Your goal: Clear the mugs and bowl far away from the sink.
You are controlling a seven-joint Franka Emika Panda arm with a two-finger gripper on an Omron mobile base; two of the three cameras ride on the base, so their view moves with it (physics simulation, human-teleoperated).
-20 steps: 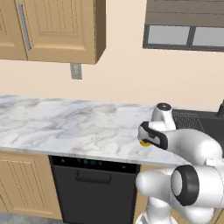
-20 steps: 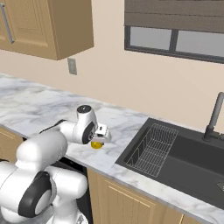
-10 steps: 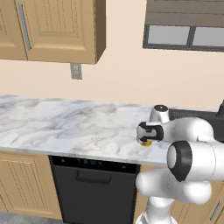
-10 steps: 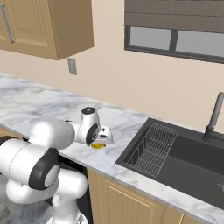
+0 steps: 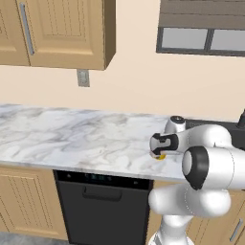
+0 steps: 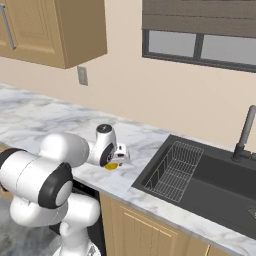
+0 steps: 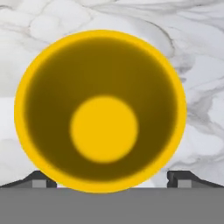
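Note:
A plain yellow mug (image 7: 104, 127) stands upright on the marble counter, and the hand view looks straight down into it. My gripper (image 7: 111, 181) hangs right above it, open, with one fingertip (image 7: 41, 179) on each side of the rim. From the base, the gripper (image 5: 160, 145) sits over the mug (image 5: 161, 156) near the counter's front edge. The right base view shows the gripper (image 6: 118, 155) and the mug (image 6: 111, 166) a short way left of the sink (image 6: 210, 180). The bowl is out of view.
A wire rack (image 6: 172, 170) lies in the sink's left half and a dark faucet (image 6: 245, 134) stands behind it. The marble counter (image 5: 72, 139) stretches far to the left. A dishwasher (image 5: 103, 201) sits below, wall cabinets (image 5: 62, 28) above.
The hand has stayed over the yellow mug with its jaws open. The arm's elbow has folded round toward the cameras.

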